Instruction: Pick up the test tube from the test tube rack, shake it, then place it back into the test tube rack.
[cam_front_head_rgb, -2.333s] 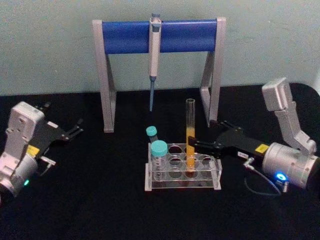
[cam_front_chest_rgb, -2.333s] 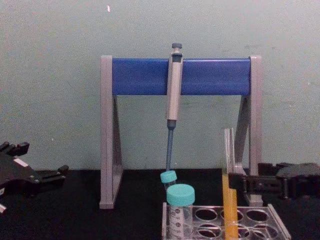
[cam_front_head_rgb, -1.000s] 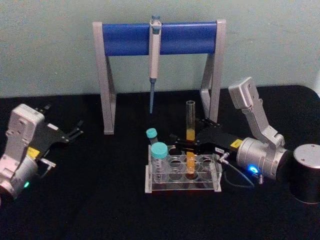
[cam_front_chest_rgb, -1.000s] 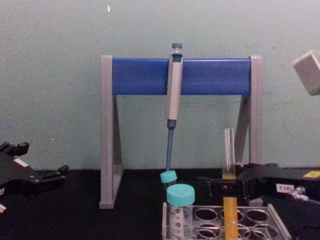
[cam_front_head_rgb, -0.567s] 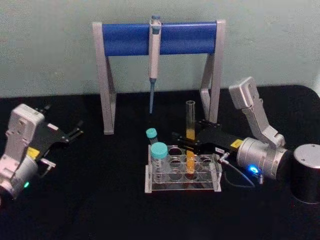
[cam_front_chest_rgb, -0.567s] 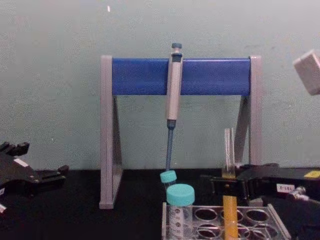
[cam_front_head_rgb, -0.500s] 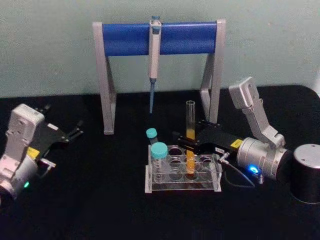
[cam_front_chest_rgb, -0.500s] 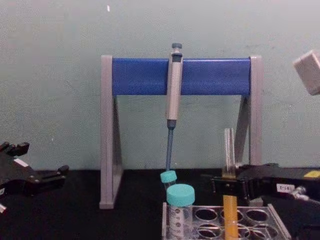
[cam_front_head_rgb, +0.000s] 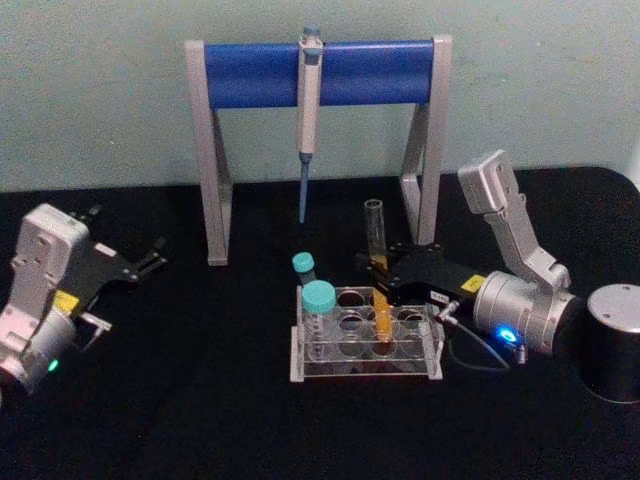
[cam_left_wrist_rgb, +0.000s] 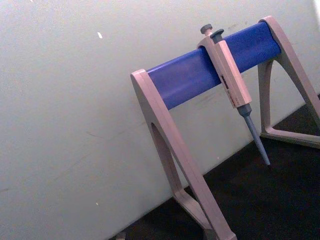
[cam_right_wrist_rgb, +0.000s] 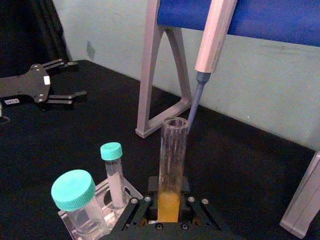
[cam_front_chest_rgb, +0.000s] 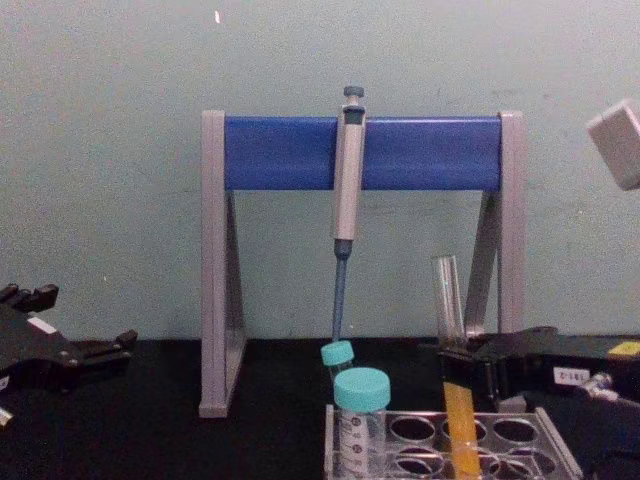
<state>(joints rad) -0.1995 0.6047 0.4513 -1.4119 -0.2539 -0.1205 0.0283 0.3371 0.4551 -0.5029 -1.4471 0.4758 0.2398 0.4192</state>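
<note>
The right gripper (cam_front_head_rgb: 383, 275) comes in from the rack's (cam_front_head_rgb: 362, 370) right side, and its fingers are pressed onto the tube (cam_front_head_rgb: 376, 245) just above the rack's top plate, about where the orange liquid ends. The tube's lower end sits in a hole of the rack, to the right of the two capped vials (cam_front_head_rgb: 318, 297). The lift-out looks barely begun.

The left gripper (cam_front_head_rgb: 155, 256) rests well to the rack's left, fingers spread, idle.

The tube's long axis is close to vertical but not true. Its open mouth points up and leans toward the rack's left side, while the liquid end points down into the hole. The chest view shows the same lean.

To do this step well, I would first bring the tube square to the top plate, since a tilted tube is likely bearing on the hole's rim and could drag the light rack up with it. Then draw it out along its own axis, straight up, until the bottom is above the plate. The grip should stay firm, because smooth glass may slip or swing between the pads. With no cap, the mouth must stay uppermost and the shake should be short and gentle, so the liquid stays below the rim. The vials beside it and the pipette (cam_front_head_rgb: 307, 110) hanging behind the rack both need clearance.
</note>
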